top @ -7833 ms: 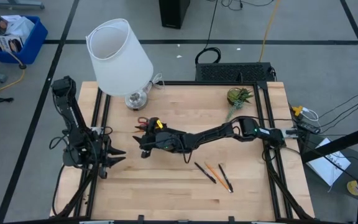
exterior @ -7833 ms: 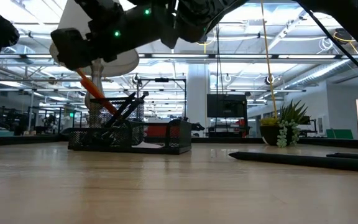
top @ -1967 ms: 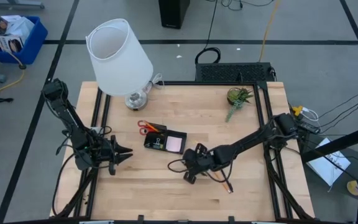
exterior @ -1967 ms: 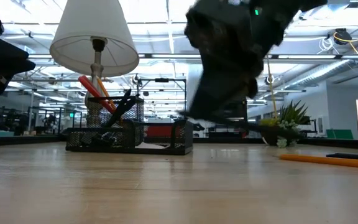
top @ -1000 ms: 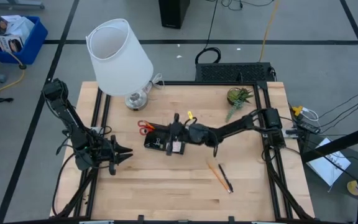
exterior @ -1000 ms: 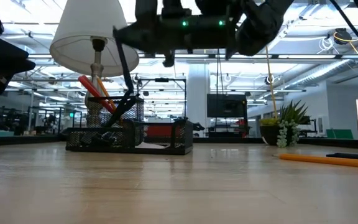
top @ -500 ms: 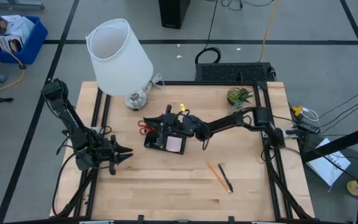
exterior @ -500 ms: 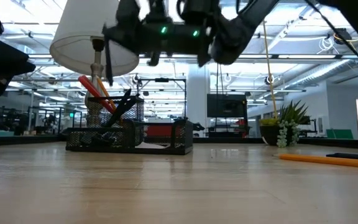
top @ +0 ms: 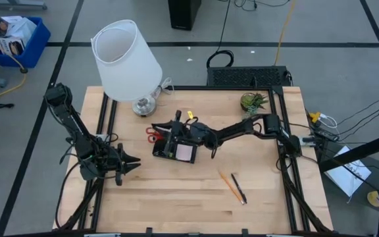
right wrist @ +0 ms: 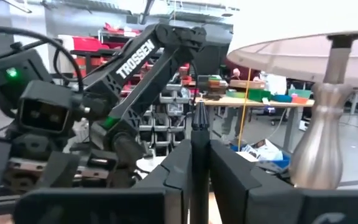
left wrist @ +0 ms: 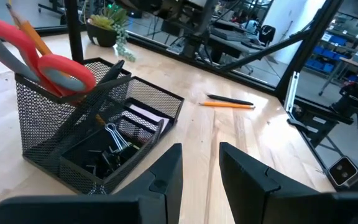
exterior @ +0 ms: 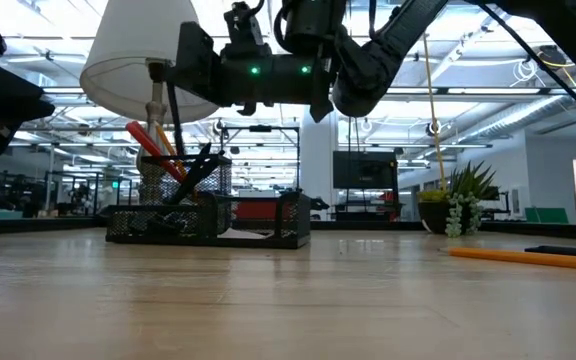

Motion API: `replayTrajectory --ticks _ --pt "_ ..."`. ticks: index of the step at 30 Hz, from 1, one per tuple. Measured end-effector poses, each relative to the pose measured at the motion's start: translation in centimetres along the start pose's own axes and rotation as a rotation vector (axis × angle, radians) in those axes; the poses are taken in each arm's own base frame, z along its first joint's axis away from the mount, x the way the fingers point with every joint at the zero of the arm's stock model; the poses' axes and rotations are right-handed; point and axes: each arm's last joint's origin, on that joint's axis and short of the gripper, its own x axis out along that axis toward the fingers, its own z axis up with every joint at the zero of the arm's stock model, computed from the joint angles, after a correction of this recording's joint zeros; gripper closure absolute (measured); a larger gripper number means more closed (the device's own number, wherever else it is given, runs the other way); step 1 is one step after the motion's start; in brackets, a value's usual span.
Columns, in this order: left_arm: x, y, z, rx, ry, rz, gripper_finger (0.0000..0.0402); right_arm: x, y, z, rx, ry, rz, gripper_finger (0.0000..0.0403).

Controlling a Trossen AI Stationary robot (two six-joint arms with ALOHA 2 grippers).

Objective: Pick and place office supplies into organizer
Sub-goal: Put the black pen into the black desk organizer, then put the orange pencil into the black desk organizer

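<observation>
Black pen point(right wrist: 198, 146) clamped in right gripper point(right wrist: 199, 163), "TROSSEN" on left arm point(right wrist: 143, 56)

Wooden counter point(top: 176, 197) bordered by a black frame. White lamp point(top: 125, 58) with a metal base point(top: 143, 105) at the far left corner (shade tilted in the high view). Green plant point(top: 252, 103) in a small pot near the far right corner. Blue bin point(top: 15, 39) holding papers on the grey floor beyond the counter's left side. Yellow cable point(top: 283, 29) and black cables on the floor behind. Low view: plant point(exterior: 456, 200) at right, lit workshop hall beyond.
</observation>
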Motion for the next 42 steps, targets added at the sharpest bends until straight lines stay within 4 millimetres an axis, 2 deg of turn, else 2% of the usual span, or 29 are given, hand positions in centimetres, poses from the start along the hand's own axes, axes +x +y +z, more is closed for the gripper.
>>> replayTrajectory --ticks 7,11,18,22,26,29,32,37,42 --pt "0.0 0.0 0.0 -0.001 0.0 0.0 0.0293 -0.1 0.6 -0.3 -0.009 0.031 0.014 0.0306" --pt "0.0 0.0 0.0 -0.001 0.0 0.0 0.0293 -0.2 1.0 -0.6 -0.028 0.058 0.024 0.0288" --pt "0.0 0.0 0.0 -0.001 0.001 -0.001 0.0293 -0.4 1.6 -0.1 -0.07 0.044 0.039 0.0287" --pt "0.0 0.0 0.0 -0.003 0.003 -0.003 0.0293 -1.1 3.7 1.8 -0.137 0.1 0.083 0.0296" --pt "0.0 0.0 0.0 0.0 0.004 -0.002 0.0293 -3.0 6.0 3.4 -0.212 0.335 0.029 0.0307" --pt "0.0 0.0 -0.1 0.006 0.005 -0.001 0.0293 -5.2 8.0 4.5 -0.261 0.482 -0.031 0.0313" --pt "0.0 0.1 -0.1 0.01 0.006 0.001 0.0293 -7.7 9.5 6.4 -0.204 0.595 -0.038 0.0318" --pt "0.0 0.1 -0.1 0.013 0.003 0.006 0.0293 -11.3 9.9 7.9 -0.05 0.8 -0.11 0.0323" --pt "0.0 0.1 -0.1 0.007 0.001 0.007 0.0293 -13.5 9.9 6.9 0.052 1.005 -0.177 0.0316"
